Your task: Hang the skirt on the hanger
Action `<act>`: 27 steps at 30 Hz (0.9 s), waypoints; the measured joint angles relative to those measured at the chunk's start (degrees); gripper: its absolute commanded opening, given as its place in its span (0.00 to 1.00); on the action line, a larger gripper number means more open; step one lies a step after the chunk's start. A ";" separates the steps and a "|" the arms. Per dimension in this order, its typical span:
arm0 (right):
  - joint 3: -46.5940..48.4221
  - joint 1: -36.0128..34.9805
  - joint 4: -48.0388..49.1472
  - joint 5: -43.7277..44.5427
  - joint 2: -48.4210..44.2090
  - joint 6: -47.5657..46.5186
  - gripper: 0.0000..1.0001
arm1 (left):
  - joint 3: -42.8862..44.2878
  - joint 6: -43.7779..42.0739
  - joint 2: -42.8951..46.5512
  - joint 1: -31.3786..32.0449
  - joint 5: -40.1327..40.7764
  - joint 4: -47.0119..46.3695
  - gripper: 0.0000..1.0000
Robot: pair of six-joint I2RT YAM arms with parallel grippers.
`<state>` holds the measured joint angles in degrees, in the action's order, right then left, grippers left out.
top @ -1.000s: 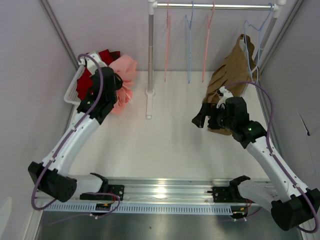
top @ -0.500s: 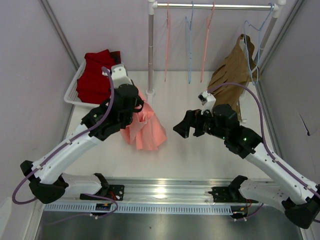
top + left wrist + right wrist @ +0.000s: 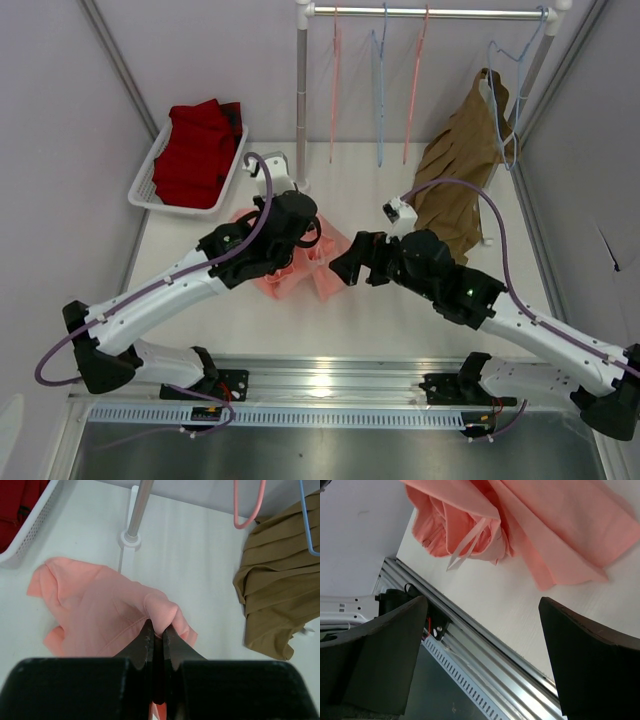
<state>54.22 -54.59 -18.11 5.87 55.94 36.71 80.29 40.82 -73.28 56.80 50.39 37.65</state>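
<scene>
The salmon-pink skirt (image 3: 318,272) hangs from my left gripper over the white table a little left of centre. My left gripper (image 3: 298,243) is shut on a raised fold of the skirt (image 3: 100,605); in the left wrist view its fingertips (image 3: 147,632) pinch the cloth. My right gripper (image 3: 347,264) stands open just right of the skirt. Its wrist view shows the skirt (image 3: 545,525) beyond the wide-spread fingers (image 3: 405,630), nothing between them. Two salmon-pink wire hangers (image 3: 334,90) (image 3: 414,90) hang on the rail at the back. The bottom of a pink hanger (image 3: 248,511) shows in the left wrist view.
A white basket (image 3: 146,178) with dark red cloth (image 3: 198,150) sits back left. A brown garment (image 3: 462,160) hangs on a light-blue hanger (image 3: 503,75) at back right. The rail's post (image 3: 301,100) stands behind the skirt. Another light-blue hanger (image 3: 379,90) hangs between the pink ones.
My left gripper has carried the skirt from beside the basket forward and right to the table's middle. My right arm has swung left, from the brown garment toward the skirt.
</scene>
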 measured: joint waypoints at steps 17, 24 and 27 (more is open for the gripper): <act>-2.40 -0.24 10.05 4.90 14.99 6.19 0.69 | -2.84 1.84 -0.68 1.49 -2.45 -0.42 0.00; -2.95 -0.44 10.14 7.08 14.95 6.73 0.00 | -5.79 2.29 0.31 1.51 -4.20 -0.72 0.00; -2.95 -0.44 7.30 9.11 11.98 5.18 0.00 | -7.02 2.27 1.92 1.53 -5.03 -0.63 0.00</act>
<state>51.27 -55.02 -10.81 14.98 67.92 41.89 73.28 43.09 -71.35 58.33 45.36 37.01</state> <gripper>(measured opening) 0.016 0.074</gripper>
